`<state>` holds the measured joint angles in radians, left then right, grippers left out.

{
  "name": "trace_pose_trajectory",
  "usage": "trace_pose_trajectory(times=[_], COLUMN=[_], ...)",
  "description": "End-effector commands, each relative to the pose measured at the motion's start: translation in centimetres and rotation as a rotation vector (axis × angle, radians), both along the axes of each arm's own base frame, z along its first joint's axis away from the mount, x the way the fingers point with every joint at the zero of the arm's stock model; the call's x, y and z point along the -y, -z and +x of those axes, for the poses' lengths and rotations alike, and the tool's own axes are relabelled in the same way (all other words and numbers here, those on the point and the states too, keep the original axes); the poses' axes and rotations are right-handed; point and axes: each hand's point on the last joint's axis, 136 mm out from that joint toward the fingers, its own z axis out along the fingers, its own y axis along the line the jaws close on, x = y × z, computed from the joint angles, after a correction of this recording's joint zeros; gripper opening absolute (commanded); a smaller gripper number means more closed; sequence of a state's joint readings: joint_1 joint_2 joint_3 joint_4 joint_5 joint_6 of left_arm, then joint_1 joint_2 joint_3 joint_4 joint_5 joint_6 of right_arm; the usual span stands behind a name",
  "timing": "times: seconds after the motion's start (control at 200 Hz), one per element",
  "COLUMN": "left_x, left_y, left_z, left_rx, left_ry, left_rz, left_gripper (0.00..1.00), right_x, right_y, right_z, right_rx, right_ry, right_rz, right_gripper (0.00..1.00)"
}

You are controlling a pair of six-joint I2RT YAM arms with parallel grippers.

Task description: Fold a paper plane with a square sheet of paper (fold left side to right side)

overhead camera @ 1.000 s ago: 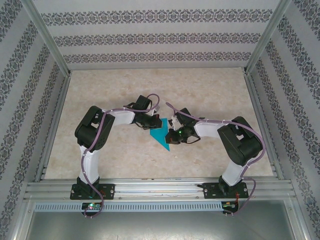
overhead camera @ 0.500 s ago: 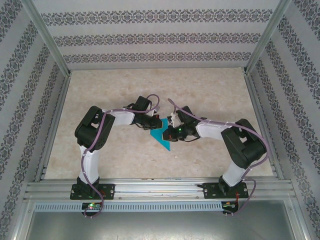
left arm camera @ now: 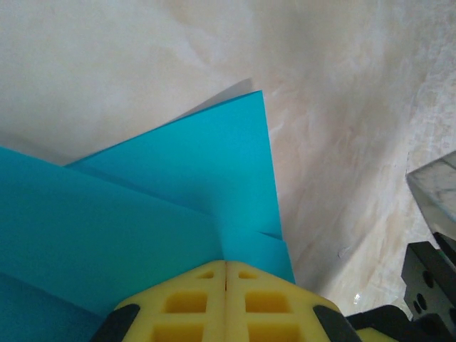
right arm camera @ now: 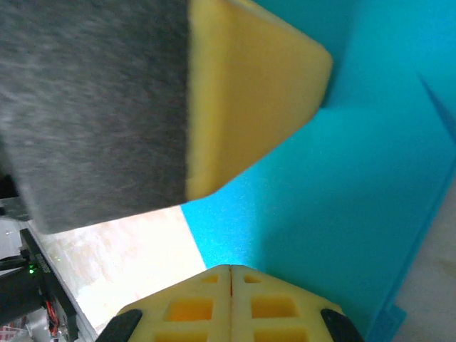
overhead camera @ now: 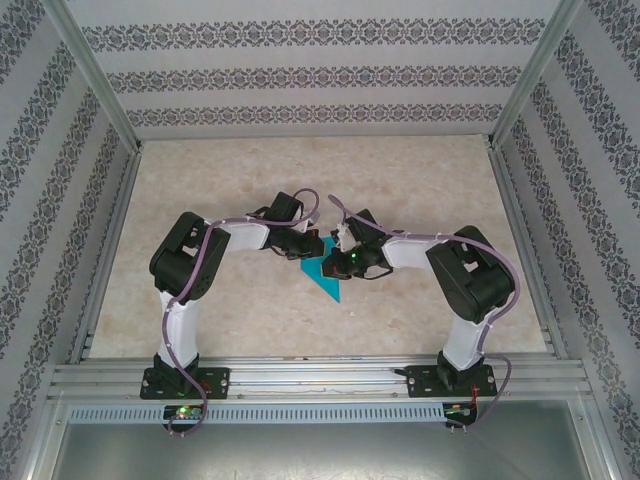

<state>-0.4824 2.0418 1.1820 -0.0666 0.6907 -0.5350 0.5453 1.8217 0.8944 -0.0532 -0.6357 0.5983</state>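
Observation:
The turquoise-blue sheet of paper (overhead camera: 327,275) lies folded into a pointed wedge on the table between both arms, its tip toward the near edge. In the left wrist view the paper (left arm camera: 178,185) shows overlapping folded layers with a corner raised slightly off the table. My left gripper (overhead camera: 308,250) is shut, its yellow tips (left arm camera: 226,262) resting on the paper's top layers. My right gripper (overhead camera: 338,258) is also shut, its tips (right arm camera: 230,267) on the paper (right arm camera: 356,178) at its edge. The left gripper's yellow finger (right arm camera: 242,92) sits just ahead of the right one.
The marbled beige tabletop (overhead camera: 420,190) stretches around the paper. Patterned walls with a metal frame (overhead camera: 105,230) enclose the table. Part of the right arm's black body (left arm camera: 434,263) stands close beside the left gripper.
The right arm has slid a little to the left, bringing its gripper closer to the left gripper over the paper. The left arm has stayed put.

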Motion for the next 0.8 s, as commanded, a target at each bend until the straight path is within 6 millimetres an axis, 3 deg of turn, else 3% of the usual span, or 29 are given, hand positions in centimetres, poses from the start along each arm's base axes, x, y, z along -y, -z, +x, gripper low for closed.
trace_pose_trajectory(times=[0.0,0.405,0.794], left_x=[-1.9,-2.9,-3.3], left_y=[3.1,4.0,4.6], left_z=[-1.2,-0.9,-0.8], left_rx=[-0.069,-0.082,-0.086], left_ry=[-0.038,-0.072,-0.087], left_rz=[0.098,0.122,0.126], left_gripper=[0.00,0.00,0.00], right_x=[0.8,1.8,2.3], right_y=[1.4,2.2,1.8], right_z=[-0.9,-4.1,-5.8], right_rx=[-0.025,-0.083,-0.105], right_ry=[-0.009,-0.024,-0.031], right_rz=[-0.046,-0.069,-0.070], right_gripper=[0.00,0.00,0.00])
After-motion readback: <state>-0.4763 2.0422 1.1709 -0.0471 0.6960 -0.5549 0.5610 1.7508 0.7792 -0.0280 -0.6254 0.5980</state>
